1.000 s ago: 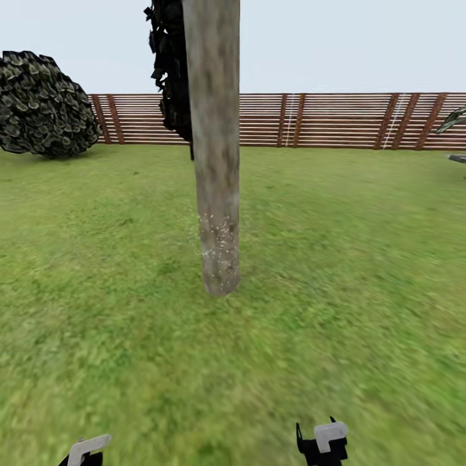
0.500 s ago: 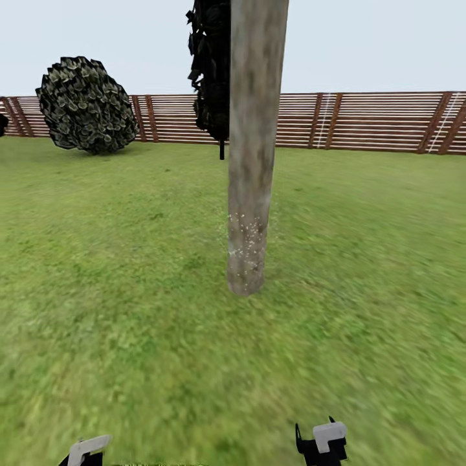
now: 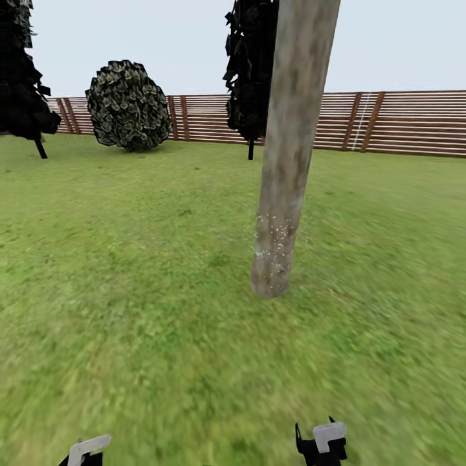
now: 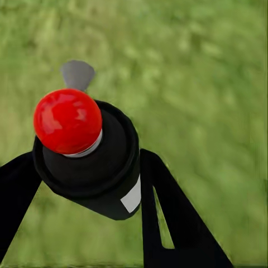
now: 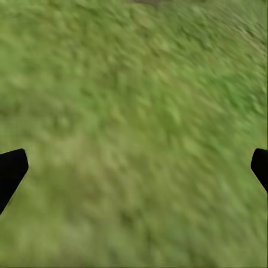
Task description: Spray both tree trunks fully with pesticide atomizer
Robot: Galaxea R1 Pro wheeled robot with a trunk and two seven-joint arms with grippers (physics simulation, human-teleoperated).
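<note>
1. Left pincer (image 4: 84, 184) is clamped on the atomizer (image 4: 89, 159), a black can with a red cap and grey nozzle, one black finger (image 4: 167, 218) pressed against each side, over grass.
2. Right pincer (image 5: 134, 170) is spread wide with nothing between its tips, which sit at the far edges of its wrist view above the lawn (image 5: 134, 111).
3. From the head camera, both pincers sit low at the frame's bottom edge: left (image 3: 85, 451), right (image 3: 323, 441).
4. Ahead and a little right stands the trunk (image 3: 288, 162), mottled grey-brown, leaning slightly in view.
5. White specks of pesticide (image 3: 275, 236) dot its lower part, near the base; higher up the bark looks bare.
6. Behind: a round bush (image 3: 127, 107), dark conifers (image 3: 249, 71), and the slat fence (image 3: 401, 123).
</note>
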